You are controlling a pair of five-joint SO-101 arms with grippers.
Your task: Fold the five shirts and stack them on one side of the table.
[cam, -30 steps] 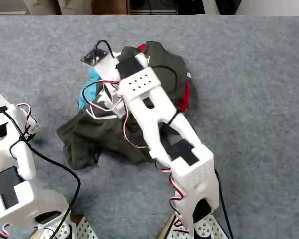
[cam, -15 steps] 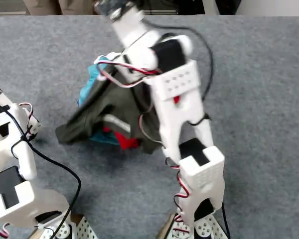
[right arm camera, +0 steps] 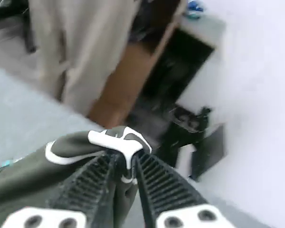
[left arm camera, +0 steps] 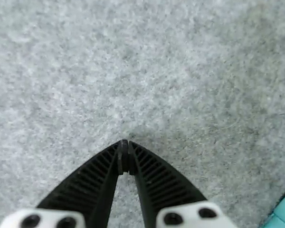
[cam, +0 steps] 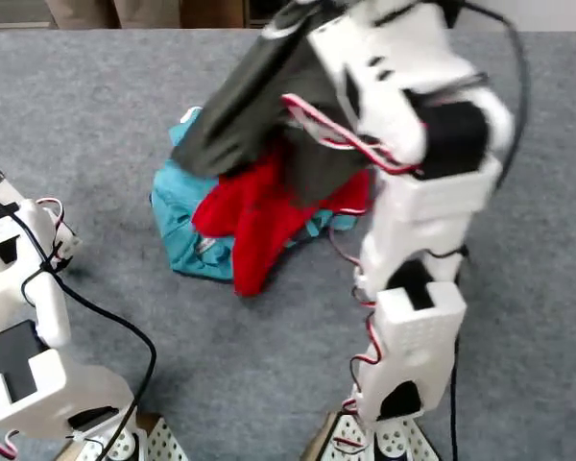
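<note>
I count three shirts. One dark olive shirt (cam: 245,110) hangs in the air, clamped in the right claw (right arm camera: 126,164). Below it, one red shirt (cam: 254,216) and one teal shirt (cam: 182,226) lie heaped mid-tabletop (cam: 96,106). At eight o'clock the left claw (left arm camera: 123,154) is pressed together, holding nothing.

White arms (cam: 422,211), blk ribbed fingers (left arm camera: 152,183), red/wht wires (cam: 319,123)
</note>
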